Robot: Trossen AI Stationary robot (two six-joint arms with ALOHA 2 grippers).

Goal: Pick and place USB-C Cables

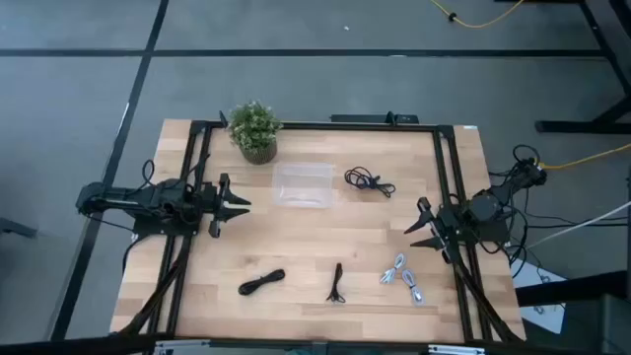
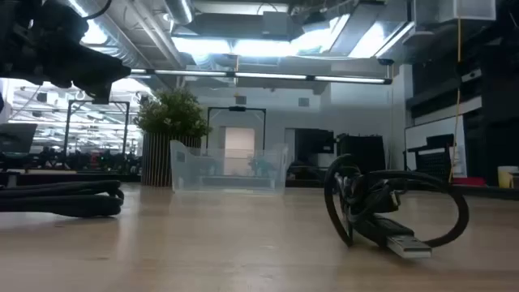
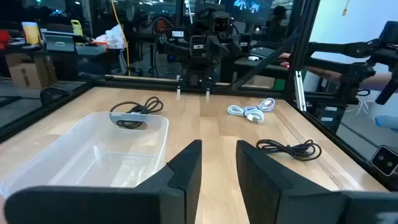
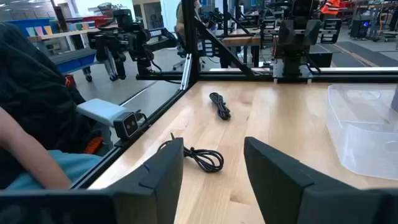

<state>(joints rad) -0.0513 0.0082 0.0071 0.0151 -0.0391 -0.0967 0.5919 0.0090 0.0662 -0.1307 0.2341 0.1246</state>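
Note:
Five cables lie on the wooden table. One loose black coil (image 1: 369,180) rests right of the clear bin (image 1: 303,184). A black bundle (image 1: 261,282), a thin black cable (image 1: 336,283) and two white cables (image 1: 404,279) lie along the near side. The low view shows the thin black cable (image 2: 389,211) with its silvery plug, and the bundle (image 2: 65,199). My left gripper (image 1: 232,204) hovers open left of the bin, fingers (image 3: 186,168) pointing right. My right gripper (image 1: 422,225) hovers open at the right side, above the white cables' far end; the thin black cable (image 4: 205,158) lies ahead of it.
A potted plant (image 1: 255,130) stands at the far edge, left of the bin. Black frame rails (image 1: 449,187) run along the table's left and right sides. A person in dark and blue clothing (image 4: 37,124) shows beyond the rail. Bare wood lies between the bin and the near cables.

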